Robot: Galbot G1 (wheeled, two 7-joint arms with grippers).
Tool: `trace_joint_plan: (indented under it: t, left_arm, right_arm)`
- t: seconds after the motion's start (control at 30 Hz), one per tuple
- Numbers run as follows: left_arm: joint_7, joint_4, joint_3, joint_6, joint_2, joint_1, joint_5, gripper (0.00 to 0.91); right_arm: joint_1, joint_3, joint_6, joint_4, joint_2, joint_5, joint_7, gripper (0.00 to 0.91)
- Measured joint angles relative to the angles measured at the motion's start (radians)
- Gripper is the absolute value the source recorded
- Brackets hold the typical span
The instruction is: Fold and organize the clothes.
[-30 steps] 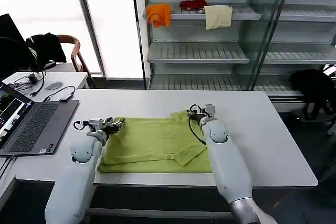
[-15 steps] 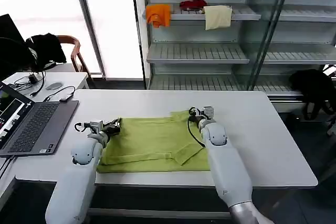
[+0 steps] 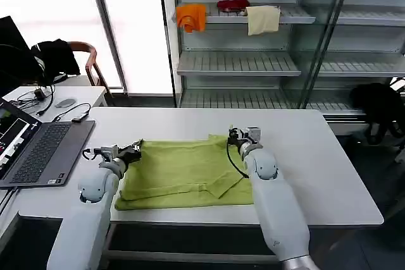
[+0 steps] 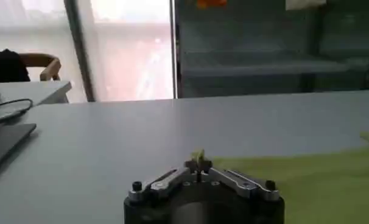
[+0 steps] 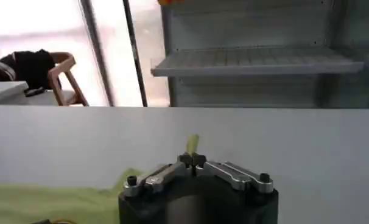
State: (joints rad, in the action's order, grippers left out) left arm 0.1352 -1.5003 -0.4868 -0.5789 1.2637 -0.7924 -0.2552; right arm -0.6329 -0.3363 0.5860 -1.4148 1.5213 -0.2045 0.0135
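Glass-fronted shelving lines the back of a bright workroom where a white rectangular table (image 3: 316, 156) carries a lime-green short-sleeved cotton T-shirt (image 3: 183, 172), partly folded and lying flat near the front edge, with an open grey laptop (image 3: 38, 153) well apart on the robot's left. Both arms are at work on the far edge of the garment: the left gripper (image 3: 134, 150) sits at the shirt's far left corner and the right gripper (image 3: 237, 136) at its far right corner. Each wrist view gives what the head view cannot, the jaws themselves: the left gripper (image 4: 198, 165) is clenched on a small tuft of lime cloth, and the right gripper (image 5: 191, 159) is likewise pinched tight on a sliver of the same fabric standing up between its tips. The head view, for its part, gives the whole outline of the shirt and the fold already lying across its near right side. Judged from its look, the cotton is light, soft and limp; it will sag and crease wherever it is unsupported, so corners and hems, taken evenly at both ends, seem the sound places to hold.
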Motion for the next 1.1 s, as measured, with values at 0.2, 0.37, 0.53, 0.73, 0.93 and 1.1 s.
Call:
trace_joint_plan:
  t: [0.2, 0.37, 0.53, 0.73, 0.93, 1.1]
  left_arm:
    - [0.013, -0.083, -0.02, 0.002, -0.013, -0.057, -0.024, 0.0]
    - [0.03, -0.15, -0.043, 0.013, -0.024, -0.121, -0.036, 0.0]
    - [0.051, -0.206, -0.063, 0.026, -0.032, -0.188, -0.042, 0.0]
    - [0.068, -0.258, -0.088, 0.034, -0.042, -0.259, -0.047, 0.0]
    - [0.085, -0.308, -0.106, 0.05, -0.037, -0.325, -0.041, 0.0]
    - [0.095, -0.337, -0.119, 0.063, -0.036, -0.371, -0.029, 0.0]
  right_arm:
    - [-0.073, -0.001, 0.001, -0.115, -0.024, -0.01, -0.001, 0.0]
    - [-0.153, -0.006, 0.0, -0.21, -0.042, -0.007, 0.004, 0.0]
    - [-0.24, -0.018, -0.001, -0.29, -0.056, -0.003, 0.01, 0.0]
    - [-0.336, -0.029, -0.001, -0.375, -0.063, 0.007, 0.017, 0.0]
    - [-0.417, -0.04, -0.003, -0.439, -0.062, 0.02, 0.022, 0.0]
    - [-0.469, -0.049, -0.004, -0.471, -0.061, 0.03, 0.026, 0.0]
